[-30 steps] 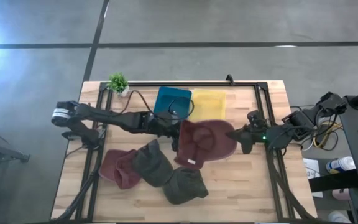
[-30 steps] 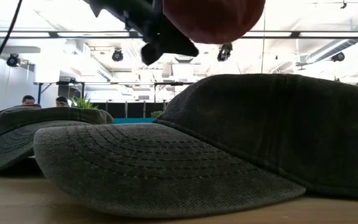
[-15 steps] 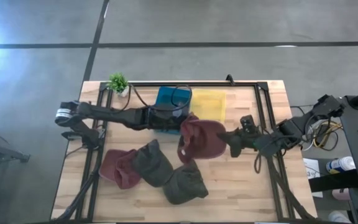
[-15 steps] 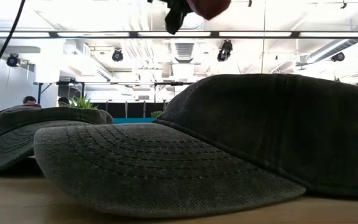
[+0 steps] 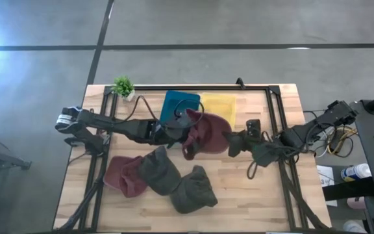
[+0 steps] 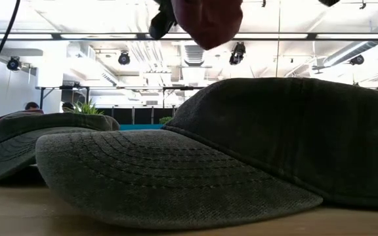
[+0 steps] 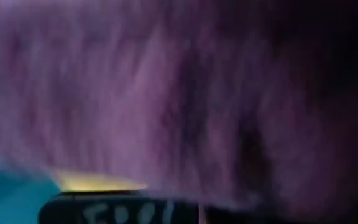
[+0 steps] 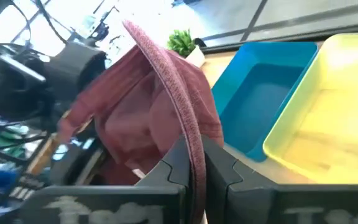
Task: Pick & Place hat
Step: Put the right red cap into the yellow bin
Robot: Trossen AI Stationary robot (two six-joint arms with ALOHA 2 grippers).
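The maroon hat (image 5: 206,133) hangs in the air between both grippers, over the table's middle and just near of the blue bin (image 5: 180,107) and yellow bin (image 5: 217,107). My left gripper (image 5: 180,127) is at the hat's left side and my right gripper (image 5: 234,142) at its right side. The right wrist view shows the hat (image 8: 142,106) tipped on edge, with its inside facing the camera. In the low view the hat (image 6: 205,19) shows at the top, above the table. The left wrist view is filled by maroon cloth (image 7: 166,93). My left gripper is shut on the maroon hat at its left side (image 5: 188,130), coming level from the table's left. The cloth covers the wrist camera and hides the place of contact. My right gripper pinches the brim's edge (image 8: 194,158) between its two fingers (image 8: 173,171), coming level from the table's right. The brim stands on edge, and the hat is lifted clear.
Three more hats lie on the near half of the table: a maroon one (image 5: 125,175) and two dark green ones (image 5: 158,170) (image 5: 192,192). A small plant (image 5: 123,86) stands at the far left corner. A black frame (image 5: 274,117) runs around the work area.
My right gripper has moved toward the table's left, closer to the left gripper. The maroon hat, spread wide and flat between the grippers a second ago, is now bunched narrower and tipped up on edge. It has shifted slightly toward the left.
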